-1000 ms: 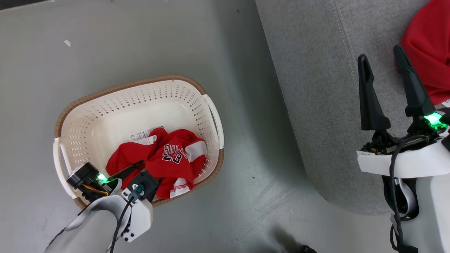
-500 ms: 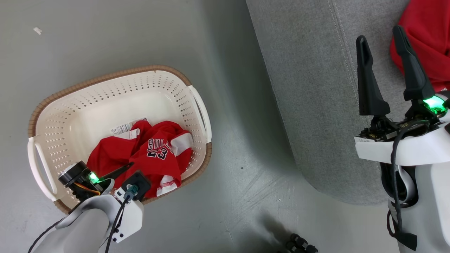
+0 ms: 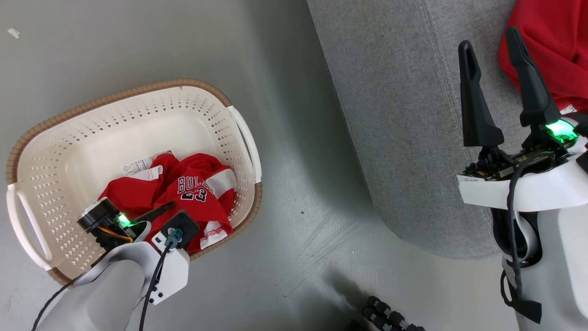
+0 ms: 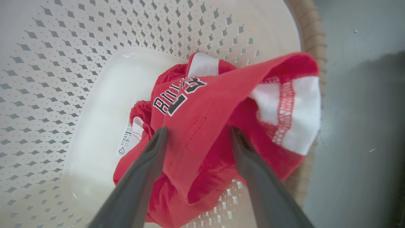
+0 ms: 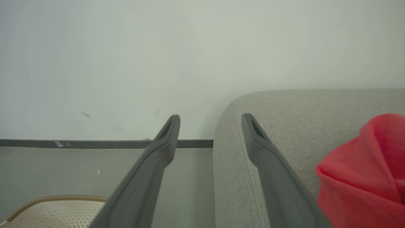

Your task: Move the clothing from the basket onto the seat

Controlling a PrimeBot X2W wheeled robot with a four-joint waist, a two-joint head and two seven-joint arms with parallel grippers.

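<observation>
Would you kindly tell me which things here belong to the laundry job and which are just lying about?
Job: jersey in the basket; sofa; red garment already lying on the sofa; left gripper, open astride the jersey.
Lying about: white scrap on the floor; black ribbed object at the head view's bottom edge.

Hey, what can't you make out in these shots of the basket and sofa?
- Red garment on the sofa: cut by head view's edge.
- Basket label: print too small, partly under the jersey.
- Black ribbed object: cut by head view's bottom edge.
</observation>
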